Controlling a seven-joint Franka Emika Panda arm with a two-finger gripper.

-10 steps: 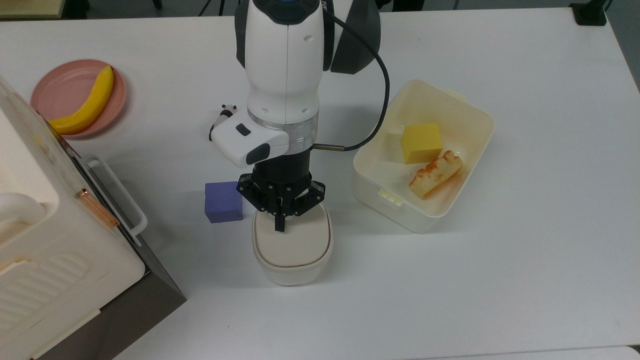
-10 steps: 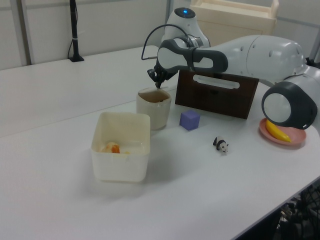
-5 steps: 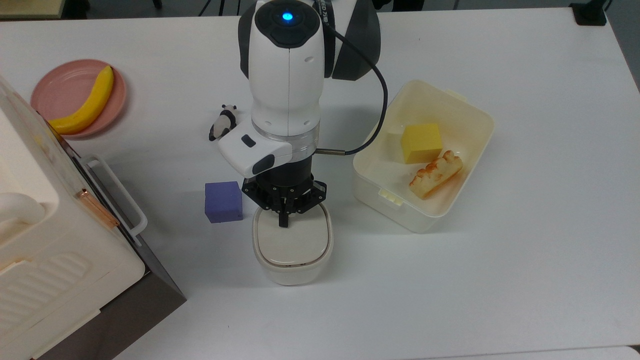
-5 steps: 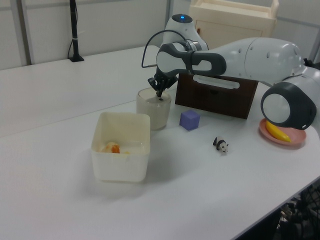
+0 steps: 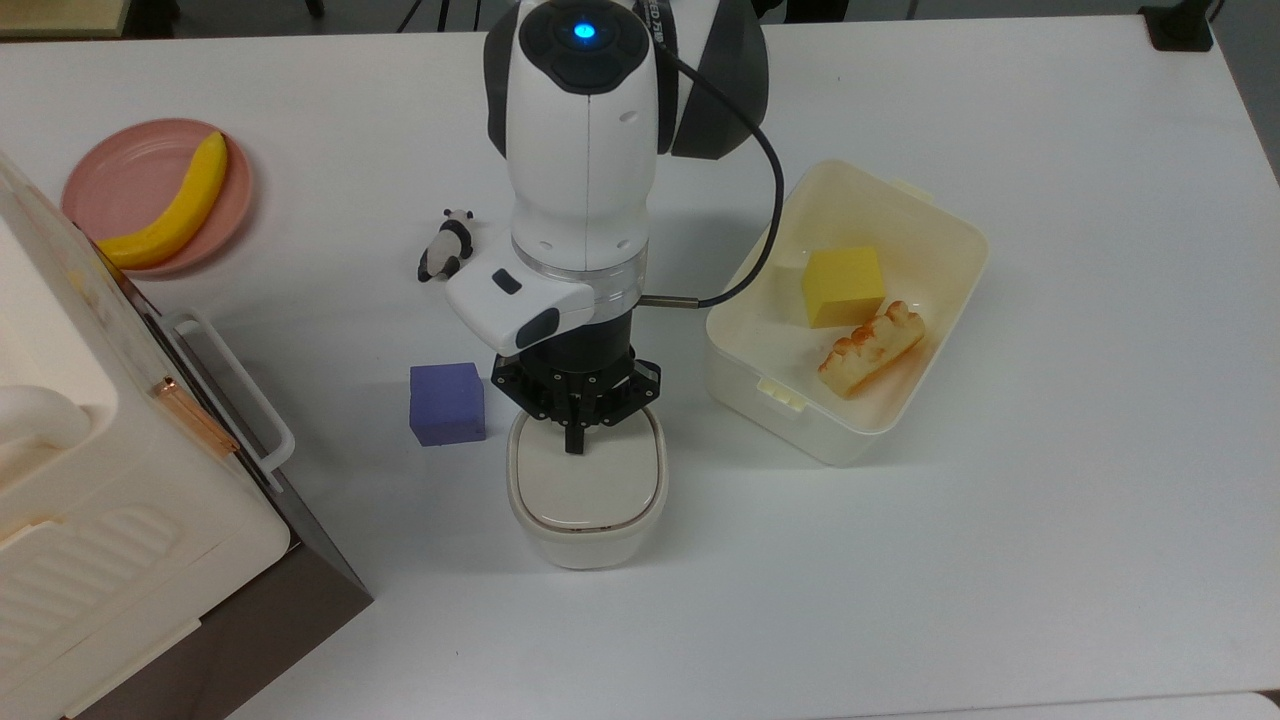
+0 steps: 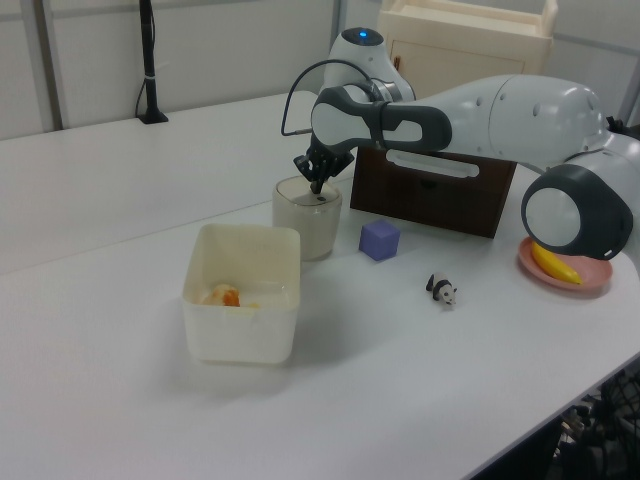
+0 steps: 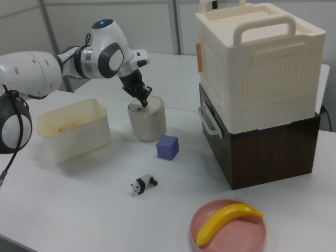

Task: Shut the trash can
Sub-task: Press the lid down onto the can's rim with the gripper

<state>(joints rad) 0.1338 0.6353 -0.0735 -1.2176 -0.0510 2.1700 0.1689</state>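
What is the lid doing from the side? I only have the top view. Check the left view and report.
Observer: In the left view the lid lies level on the bin. I see no gap at the rim.
Operator: Now tell me how the pincer stands.
Observer: In the right view the pincer comes down tilted rather than upright, with its shut tip resting on the lid.
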